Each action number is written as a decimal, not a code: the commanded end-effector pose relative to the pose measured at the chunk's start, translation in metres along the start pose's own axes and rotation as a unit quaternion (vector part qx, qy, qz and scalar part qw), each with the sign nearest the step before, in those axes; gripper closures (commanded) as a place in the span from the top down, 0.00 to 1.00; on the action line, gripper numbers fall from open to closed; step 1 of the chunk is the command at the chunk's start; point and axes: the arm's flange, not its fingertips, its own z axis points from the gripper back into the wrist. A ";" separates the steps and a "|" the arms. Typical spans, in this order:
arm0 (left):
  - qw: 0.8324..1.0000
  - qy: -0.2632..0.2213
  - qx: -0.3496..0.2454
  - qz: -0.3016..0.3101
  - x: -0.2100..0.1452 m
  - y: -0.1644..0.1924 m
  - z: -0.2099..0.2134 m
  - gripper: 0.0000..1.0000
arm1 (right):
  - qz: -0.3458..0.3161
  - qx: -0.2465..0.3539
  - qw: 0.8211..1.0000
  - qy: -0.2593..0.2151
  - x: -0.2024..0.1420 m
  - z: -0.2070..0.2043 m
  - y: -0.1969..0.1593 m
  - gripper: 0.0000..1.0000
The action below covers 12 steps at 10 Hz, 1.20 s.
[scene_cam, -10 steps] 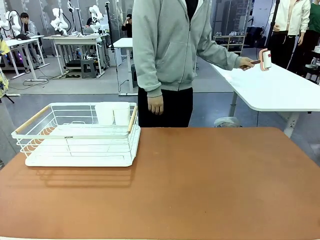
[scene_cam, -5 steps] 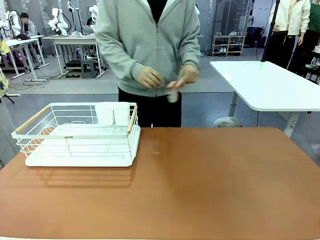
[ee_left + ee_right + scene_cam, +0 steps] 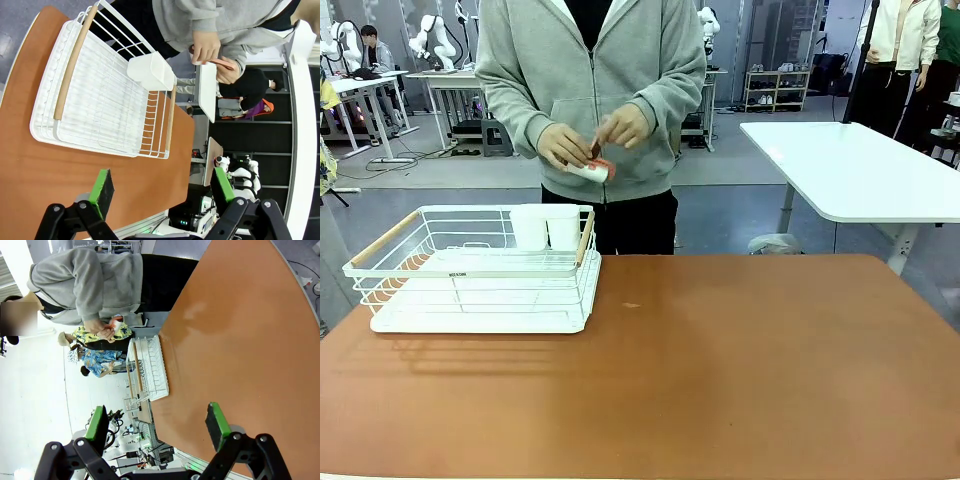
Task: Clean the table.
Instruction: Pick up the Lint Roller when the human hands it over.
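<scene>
Jaws gape on left gripper (image 3: 162, 187) and right gripper (image 3: 156, 422), white wire dish rack (image 3: 480, 321) sits on smooth reddish-brown table (image 3: 740, 370).

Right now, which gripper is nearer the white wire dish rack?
Left. The left gripper hovers close by the rack; the right gripper is far off across the table.

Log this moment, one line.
person: hands hold small red-white item, off table | rack: table's left, one white container | left fingers: open, empty | right fingers: open, empty

A white dish rack (image 3: 470, 272) holds a white container (image 3: 546, 228) at its far corner.
</scene>
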 end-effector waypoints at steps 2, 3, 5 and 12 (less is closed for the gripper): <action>1.000 -0.001 -0.002 -0.003 0.000 0.001 0.002 1.00 | -0.002 0.001 1.000 -0.002 0.000 0.002 0.001 1.00; 1.000 -0.001 -0.002 -0.003 0.000 0.001 0.002 1.00 | -0.002 0.001 1.000 -0.002 0.000 0.002 0.001 1.00; 1.000 -0.001 -0.002 -0.003 0.000 0.001 0.002 1.00 | -0.002 0.001 1.000 -0.002 0.000 0.002 0.001 1.00; 1.000 -0.001 -0.002 -0.003 0.000 0.001 0.002 1.00 | -0.002 0.001 1.000 -0.002 0.000 0.002 0.001 1.00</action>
